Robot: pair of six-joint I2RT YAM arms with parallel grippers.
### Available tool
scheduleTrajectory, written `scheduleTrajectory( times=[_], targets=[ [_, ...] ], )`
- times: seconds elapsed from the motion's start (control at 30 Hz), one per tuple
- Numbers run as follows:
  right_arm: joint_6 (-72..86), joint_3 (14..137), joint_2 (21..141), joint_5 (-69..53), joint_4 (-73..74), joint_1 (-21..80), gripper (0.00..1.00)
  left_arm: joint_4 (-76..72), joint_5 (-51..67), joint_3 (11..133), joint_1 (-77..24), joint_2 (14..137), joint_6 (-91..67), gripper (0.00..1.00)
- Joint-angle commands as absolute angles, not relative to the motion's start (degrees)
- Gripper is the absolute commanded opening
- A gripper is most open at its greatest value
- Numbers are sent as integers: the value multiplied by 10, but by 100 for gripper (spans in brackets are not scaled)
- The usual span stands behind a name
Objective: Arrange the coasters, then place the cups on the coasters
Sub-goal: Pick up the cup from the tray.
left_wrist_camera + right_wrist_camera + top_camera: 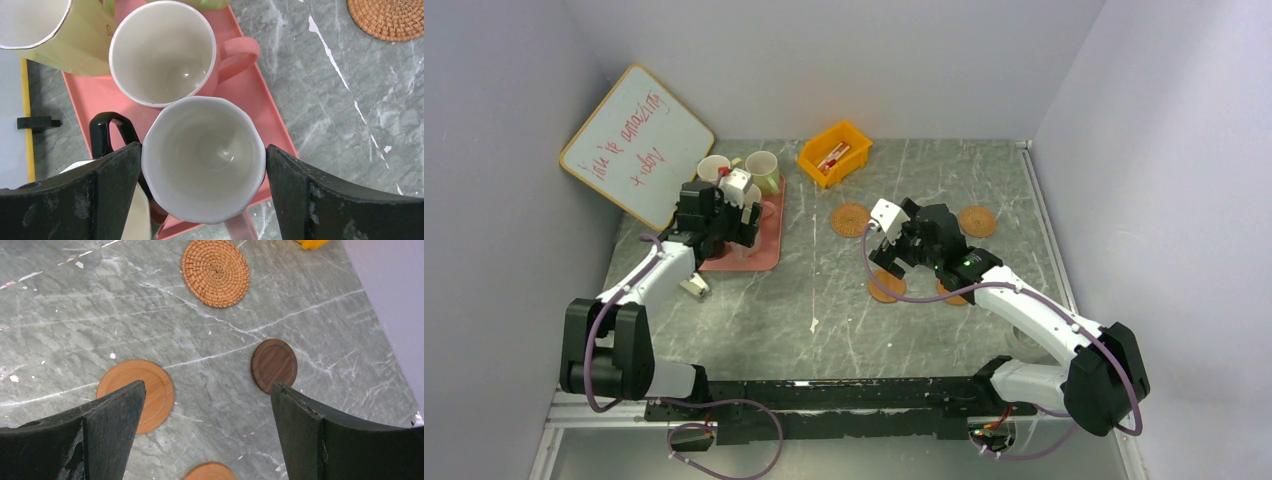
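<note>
Several cups stand on the pink tray (250,100): a pink cup (203,159), a second pink cup (162,52), a pale green cup (45,30) and a white cup with a black handle (107,132). My left gripper (203,170) is open, its fingers on either side of the near pink cup's rim, close against it. My right gripper (207,405) hangs open over bare table with nothing between its fingers. Below it lie an orange-brown coaster (135,395), a dark brown coaster (274,365), a woven coaster (215,272) and another orange-brown coaster (209,471).
A yellow bin (834,152) sits at the back. A whiteboard (636,145) leans on the left wall behind the tray (764,250). One more orange-brown coaster (976,221) lies at the right. A small object (694,287) lies near the tray's front.
</note>
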State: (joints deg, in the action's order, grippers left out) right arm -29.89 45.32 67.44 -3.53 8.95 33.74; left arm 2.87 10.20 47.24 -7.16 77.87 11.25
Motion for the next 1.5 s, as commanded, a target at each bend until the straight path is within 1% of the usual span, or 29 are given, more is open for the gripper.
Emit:
scheduleTrajectory(
  times=[0.0,0.33,0.63,0.93,0.97,1.0,1.03,1.07,1.13,1.17,1.2,1.23,1.27,1.33,1.37,1.47],
  targets=[
    [-300,455,673,-49,74,338,100,31,94,498,-85,788,124,96],
    [-299,457,684,-42,76,338,100,45,71,503,-102,796,136,96],
    [-298,455,679,-46,74,338,100,59,47,515,-115,831,144,96],
    [-299,457,680,-50,77,338,100,61,47,516,-115,827,144,97],
    [-299,458,681,-46,77,338,100,62,53,517,-115,825,145,86],
    [-298,458,681,-44,77,338,100,67,59,519,-115,823,146,69],
    [-298,458,679,-43,77,338,100,71,67,521,-115,820,145,55],
    [-297,457,677,-44,74,338,100,70,68,520,-115,816,144,49],
    [-297,456,676,-47,74,338,100,64,68,516,-115,801,142,46],
    [-298,457,677,-46,74,338,100,63,70,515,-114,794,142,42],
    [-298,457,678,-44,75,338,100,64,74,515,-114,788,142,31],
    [-298,457,678,-42,75,338,100,66,81,517,-114,780,143,23],
    [-297,457,677,-41,74,338,100,69,90,518,-114,774,145,21],
    [-297,455,676,-44,72,338,100,74,105,520,-114,756,151,8],
    [-298,455,677,-46,72,338,100,75,114,521,-114,746,152,5],
    [-297,457,677,-43,75,339,100,70,146,524,-116,725,153,5]
  ],
)
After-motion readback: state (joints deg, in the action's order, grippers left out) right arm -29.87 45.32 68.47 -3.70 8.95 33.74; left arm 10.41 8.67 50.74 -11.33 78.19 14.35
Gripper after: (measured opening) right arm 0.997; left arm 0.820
